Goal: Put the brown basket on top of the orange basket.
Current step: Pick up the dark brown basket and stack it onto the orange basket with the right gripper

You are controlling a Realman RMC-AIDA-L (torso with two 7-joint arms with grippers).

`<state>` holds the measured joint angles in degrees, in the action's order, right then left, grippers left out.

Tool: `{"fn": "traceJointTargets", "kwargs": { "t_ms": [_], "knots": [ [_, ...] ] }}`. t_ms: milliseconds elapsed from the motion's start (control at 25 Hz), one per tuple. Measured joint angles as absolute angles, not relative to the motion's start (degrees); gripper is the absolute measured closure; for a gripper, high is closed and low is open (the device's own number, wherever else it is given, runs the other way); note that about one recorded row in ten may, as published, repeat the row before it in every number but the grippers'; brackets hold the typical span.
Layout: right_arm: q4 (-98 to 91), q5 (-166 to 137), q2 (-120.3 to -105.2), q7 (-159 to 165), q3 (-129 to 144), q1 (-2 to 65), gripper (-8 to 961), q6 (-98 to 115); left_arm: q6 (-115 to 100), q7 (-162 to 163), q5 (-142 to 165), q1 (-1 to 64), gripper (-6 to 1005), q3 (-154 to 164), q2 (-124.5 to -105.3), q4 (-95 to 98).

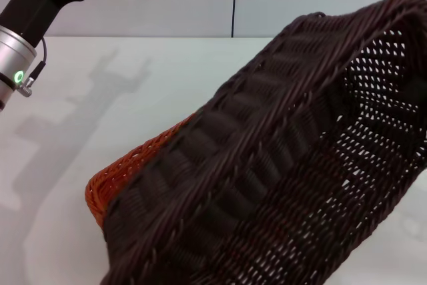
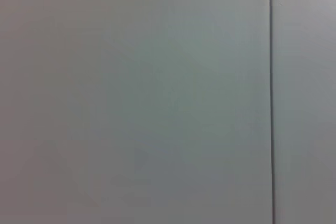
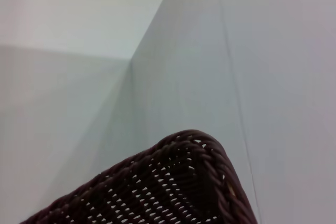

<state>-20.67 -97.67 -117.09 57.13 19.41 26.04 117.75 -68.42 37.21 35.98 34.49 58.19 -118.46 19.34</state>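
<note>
Closest to you in the head view, the brown basket fills the lower right of the scene, lifted off the table and tilted steeply so its open mouth faces right and its braided rim runs diagonally across the picture. Just behind its upper-left side, a corner of the orange basket peeks out, resting on the white table; whether the two baskets touch you cannot tell. The right wrist view shows only a corner of the brown basket against pale walls, and the right gripper itself is out of sight. Farther back, the left arm is raised at the upper left, well apart from both baskets; you cannot tell how its gripper stands.
</note>
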Motion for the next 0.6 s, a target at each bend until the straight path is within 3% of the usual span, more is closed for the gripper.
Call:
{"fn": "traceJointTargets", "kwargs": {
  "t_ms": [360, 600],
  "knots": [
    [-11.3, -95.6, -118.77, 51.0, 18.6, 25.0, 706, 114.4, -67.2, 35.9, 35.6, 36.5, 185, 58.2, -118.25, 19.9],
    [-5.1, -95.4, -118.82, 47.8, 19.3, 24.0, 696, 110.4, -66.1, 33.4, 35.5, 38.1, 186, 58.3, -118.40, 19.6]
  ]
}}
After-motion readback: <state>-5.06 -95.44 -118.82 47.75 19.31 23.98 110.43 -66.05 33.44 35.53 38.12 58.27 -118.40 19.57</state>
